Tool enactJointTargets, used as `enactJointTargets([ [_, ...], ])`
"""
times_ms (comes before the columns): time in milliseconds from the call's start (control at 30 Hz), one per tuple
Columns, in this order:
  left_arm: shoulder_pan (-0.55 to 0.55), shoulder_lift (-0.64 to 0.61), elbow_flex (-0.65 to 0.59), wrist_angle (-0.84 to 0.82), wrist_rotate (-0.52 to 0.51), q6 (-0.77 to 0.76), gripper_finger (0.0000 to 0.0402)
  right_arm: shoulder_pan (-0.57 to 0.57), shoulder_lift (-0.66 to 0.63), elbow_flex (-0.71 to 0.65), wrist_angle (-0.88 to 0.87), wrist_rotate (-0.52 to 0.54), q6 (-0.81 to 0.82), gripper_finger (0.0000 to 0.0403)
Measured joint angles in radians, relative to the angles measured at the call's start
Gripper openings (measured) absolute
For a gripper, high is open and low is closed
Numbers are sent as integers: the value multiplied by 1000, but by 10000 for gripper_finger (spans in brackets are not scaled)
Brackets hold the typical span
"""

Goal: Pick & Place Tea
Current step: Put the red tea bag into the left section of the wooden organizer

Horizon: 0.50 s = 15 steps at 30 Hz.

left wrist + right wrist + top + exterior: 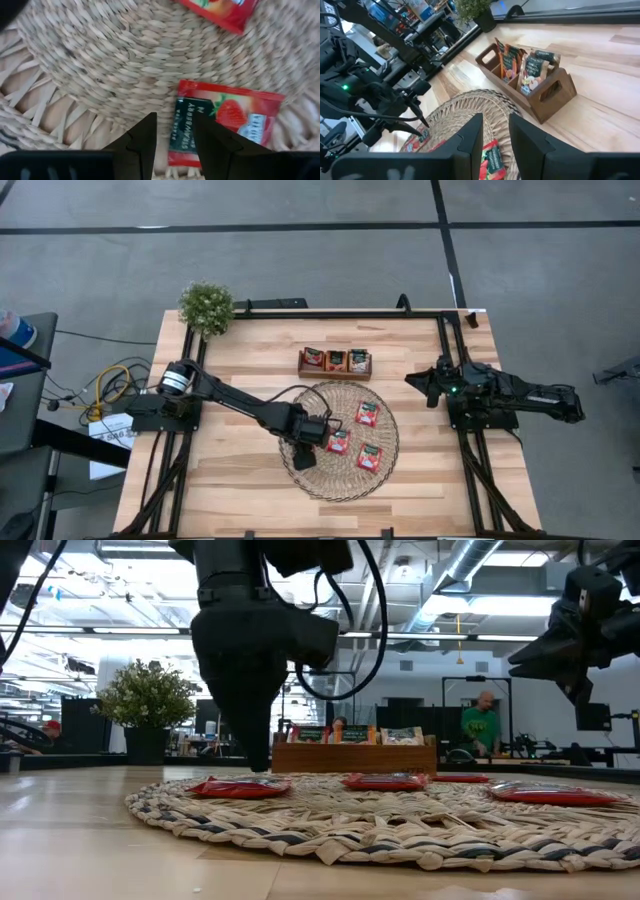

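Flat on the woven mat (90,65), a red sachet (220,120) lies beside the left gripper's (172,137) parted jaws.

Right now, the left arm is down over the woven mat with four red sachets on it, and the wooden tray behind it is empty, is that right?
Not quite: the wooden tray is not empty. The high view shows sachets standing in its three slots, and the right wrist view confirms it. The rest holds: the left gripper is down over the woven mat, with four red sachets lying on it.
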Motion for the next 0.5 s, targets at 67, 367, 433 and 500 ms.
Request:
enactJointTargets([
  [67, 0, 5, 0, -10, -1, 14, 115, 0, 0, 0, -8, 0, 0, 87],
  [367, 0, 24, 0, -22, -1, 21, 115, 0, 0, -1, -18, 4, 0, 87],
  [433, 0, 31, 1, -18, 5, 22, 115, 0, 0, -1, -17, 5, 0, 87],
  [500, 0, 33, 1, -23, 6, 33, 115, 0, 0, -1, -17, 5, 0, 87],
])
